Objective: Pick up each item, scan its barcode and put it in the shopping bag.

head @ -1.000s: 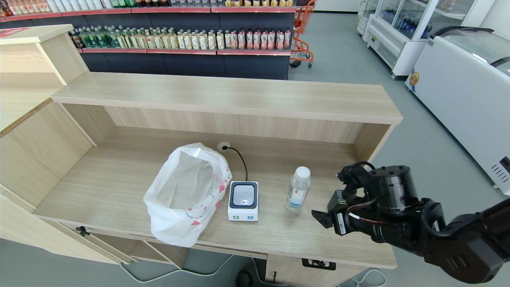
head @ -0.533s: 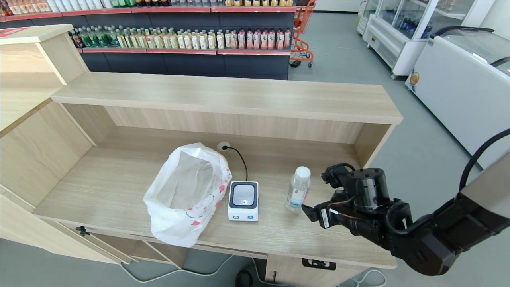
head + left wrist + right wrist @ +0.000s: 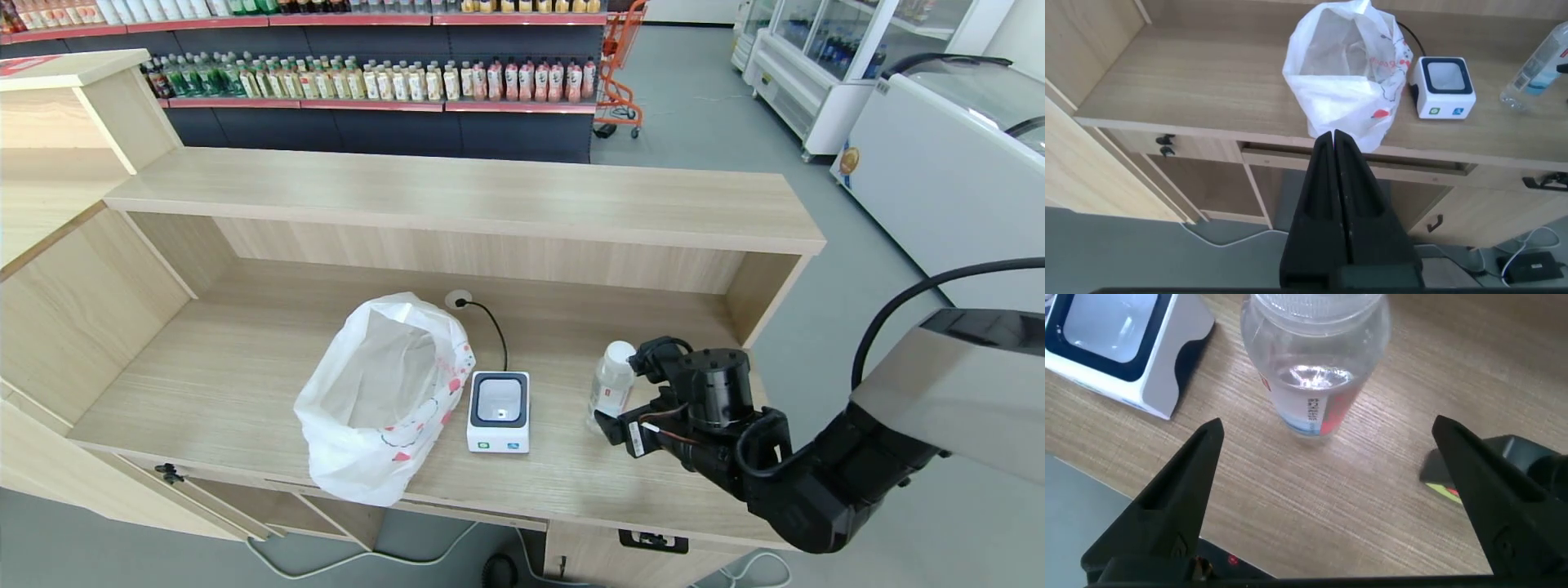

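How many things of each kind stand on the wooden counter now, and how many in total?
shopping bag: 1
barcode scanner: 1
clear bottle: 1
Total: 3

On the pale wooden surface [image 3: 245, 367], the white plastic shopping bag [image 3: 384, 400] stands at the left. The white box-shaped barcode scanner [image 3: 498, 411] is just beside it on the right, and the clear plastic bottle [image 3: 611, 384] stands upright farther right. The black right tool [image 3: 627, 390] sits just right of the bottle, jaws spread toward it.
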Controlling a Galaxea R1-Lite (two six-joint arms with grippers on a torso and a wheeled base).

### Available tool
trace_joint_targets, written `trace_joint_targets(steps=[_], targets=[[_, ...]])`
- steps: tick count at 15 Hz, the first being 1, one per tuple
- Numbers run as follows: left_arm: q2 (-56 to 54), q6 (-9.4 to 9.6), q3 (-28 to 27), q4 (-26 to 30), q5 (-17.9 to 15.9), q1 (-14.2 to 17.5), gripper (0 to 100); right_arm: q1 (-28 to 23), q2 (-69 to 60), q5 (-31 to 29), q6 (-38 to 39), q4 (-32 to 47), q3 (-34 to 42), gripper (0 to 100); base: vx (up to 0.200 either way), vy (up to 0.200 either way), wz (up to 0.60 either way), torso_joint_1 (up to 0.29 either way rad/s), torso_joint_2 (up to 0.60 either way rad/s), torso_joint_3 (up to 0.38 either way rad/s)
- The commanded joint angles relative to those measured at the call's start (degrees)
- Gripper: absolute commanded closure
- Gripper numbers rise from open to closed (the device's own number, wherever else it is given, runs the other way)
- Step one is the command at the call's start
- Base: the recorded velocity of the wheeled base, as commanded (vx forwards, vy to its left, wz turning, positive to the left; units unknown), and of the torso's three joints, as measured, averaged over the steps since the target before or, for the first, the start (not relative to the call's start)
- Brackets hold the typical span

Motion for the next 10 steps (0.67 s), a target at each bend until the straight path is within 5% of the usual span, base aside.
trace_joint_targets(steps=[1,10], targets=[[0.1,0.0,0.0,0.0,0.0,0.0,100,0.7,2.5,0.1,-0.4,-0.5,-1.8,0,0.0,0.0,0.0,0.0,0.0,0.0],[0.1,0.0,0.0,0.0,0.0,0.0,100,1.1,8.3,0.1,-3.9,-4.0,-7.8,0,0.0,0.0,0.0,0.0,0.0,0.0]])
